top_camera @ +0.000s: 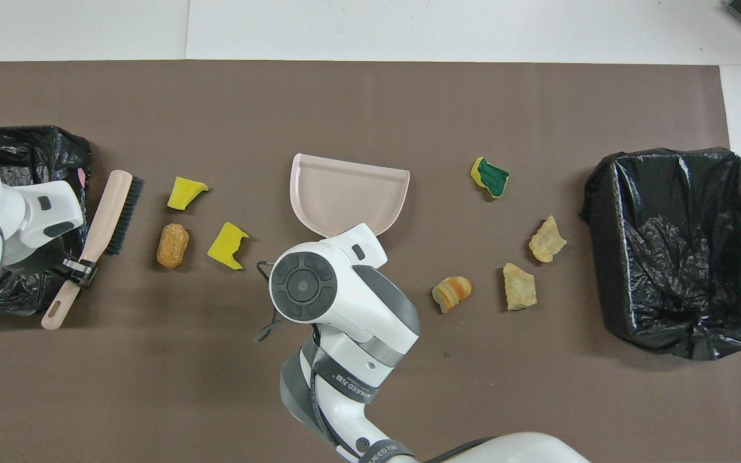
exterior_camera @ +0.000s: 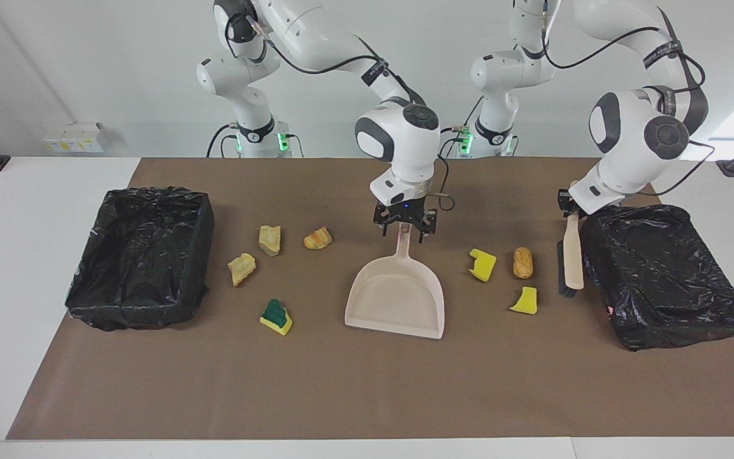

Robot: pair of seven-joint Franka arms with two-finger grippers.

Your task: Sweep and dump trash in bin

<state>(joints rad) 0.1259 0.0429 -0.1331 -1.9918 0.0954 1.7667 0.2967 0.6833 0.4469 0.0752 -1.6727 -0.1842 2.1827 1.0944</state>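
Yellow sponge and tan bread-like scraps, seven in all, lie loose on the brown mat (exterior_camera: 367,395) in two groups either side of the beige dustpan (exterior_camera: 395,299).

Toward the left arm's end: one yellow chunk (exterior_camera: 482,265), a tan lump (exterior_camera: 523,262) beside it, and a second yellow chunk (exterior_camera: 525,301) farther from the robots. Toward the right arm's end: the green-topped sponge (exterior_camera: 276,317), two pale lumps (exterior_camera: 241,268) (exterior_camera: 269,240) and an orange-striped lump (exterior_camera: 317,238).

None is in the dustpan, or in either black-lined bin: one (exterior_camera: 201,242) at the right arm's end, the other (exterior_camera: 660,274) at the left arm's end.

The right gripper (exterior_camera: 404,229) is low at the dustpan's handle, fingers spread to either side of it; contact cannot be confirmed.

The left gripper (exterior_camera: 568,203) is pinched on the handle of the beige brush (exterior_camera: 572,255), whose head is held out about level just beside the bin at that end, near the tan lump.
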